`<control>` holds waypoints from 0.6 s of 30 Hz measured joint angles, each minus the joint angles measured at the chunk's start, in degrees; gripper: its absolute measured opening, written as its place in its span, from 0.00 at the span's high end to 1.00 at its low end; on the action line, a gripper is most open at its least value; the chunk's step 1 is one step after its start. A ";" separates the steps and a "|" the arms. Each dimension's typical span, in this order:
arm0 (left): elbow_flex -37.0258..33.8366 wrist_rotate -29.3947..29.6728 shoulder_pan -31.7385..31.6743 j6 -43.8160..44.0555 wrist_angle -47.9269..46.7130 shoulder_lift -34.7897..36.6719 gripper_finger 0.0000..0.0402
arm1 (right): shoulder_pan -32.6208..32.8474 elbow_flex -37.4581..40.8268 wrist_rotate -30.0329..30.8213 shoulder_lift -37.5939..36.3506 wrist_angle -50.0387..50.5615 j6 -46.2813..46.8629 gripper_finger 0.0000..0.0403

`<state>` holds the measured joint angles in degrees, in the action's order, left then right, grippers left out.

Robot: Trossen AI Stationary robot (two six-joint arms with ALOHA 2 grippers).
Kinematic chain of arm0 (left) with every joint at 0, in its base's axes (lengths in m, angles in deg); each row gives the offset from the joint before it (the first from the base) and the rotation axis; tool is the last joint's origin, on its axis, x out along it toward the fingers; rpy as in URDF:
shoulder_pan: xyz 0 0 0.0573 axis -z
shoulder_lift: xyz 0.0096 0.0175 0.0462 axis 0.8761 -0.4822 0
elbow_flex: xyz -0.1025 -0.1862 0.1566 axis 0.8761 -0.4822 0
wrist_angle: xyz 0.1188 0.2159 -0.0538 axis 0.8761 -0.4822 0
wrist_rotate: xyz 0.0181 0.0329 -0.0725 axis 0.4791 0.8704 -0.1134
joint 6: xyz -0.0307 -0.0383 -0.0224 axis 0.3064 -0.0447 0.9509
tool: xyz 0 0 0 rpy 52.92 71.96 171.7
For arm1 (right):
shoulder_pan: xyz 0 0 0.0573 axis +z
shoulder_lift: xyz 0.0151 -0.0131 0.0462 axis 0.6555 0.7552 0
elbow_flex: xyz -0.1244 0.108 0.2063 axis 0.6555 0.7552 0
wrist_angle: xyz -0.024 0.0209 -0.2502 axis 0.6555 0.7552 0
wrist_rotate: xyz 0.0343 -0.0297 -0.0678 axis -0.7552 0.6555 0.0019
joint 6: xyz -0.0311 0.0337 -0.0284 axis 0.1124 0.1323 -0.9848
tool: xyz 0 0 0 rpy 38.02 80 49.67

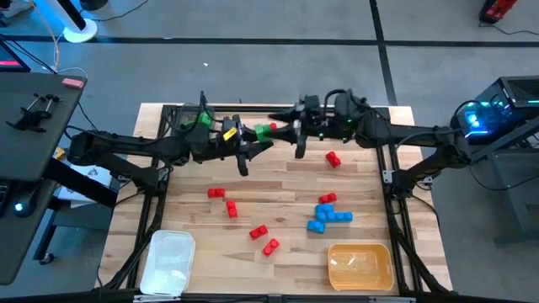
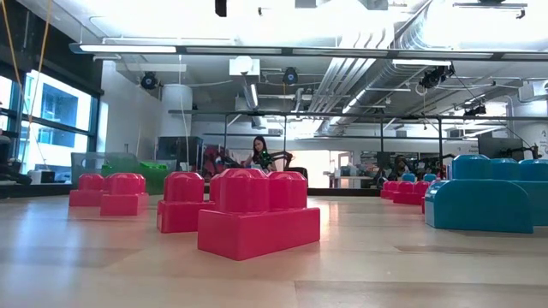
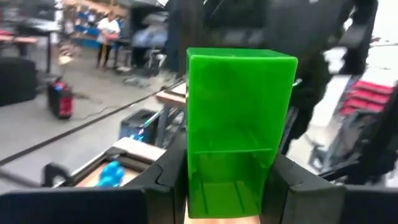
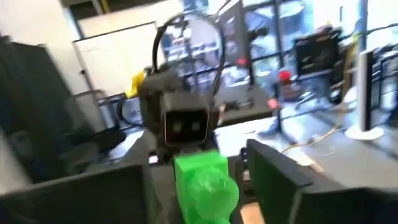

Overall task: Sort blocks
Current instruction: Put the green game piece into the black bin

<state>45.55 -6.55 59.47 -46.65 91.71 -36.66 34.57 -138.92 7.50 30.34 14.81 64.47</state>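
A green block hangs in the air over the far middle of the table, between the two grippers. My left gripper reaches in from the left and is shut on it. My right gripper comes from the right, open. Its fingers stand on either side of the block's studded end, and a gap shows on each side. Several red blocks and a blue cluster lie on the table below. My left gripper pinches the green block between its two fingers, one on each side wall near the block's open, hollow end. The fingers are roughly level and point toward the table's right. The block is lifted clear and sticks out beyond the fingertips.
A white tray sits at the near left and a yellow tray at the near right. One red block lies below the right arm. The low view shows red blocks and blue blocks close to the camera.
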 joint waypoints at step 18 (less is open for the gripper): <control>-2.23 25.93 -16.36 36.78 -82.33 11.57 0.73 | -3.47 -0.02 3.84 -8.15 17.00 0.16 0.47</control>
<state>43.31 19.38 43.11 -9.86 9.38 -25.09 31.09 -138.94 11.34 22.19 31.81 64.63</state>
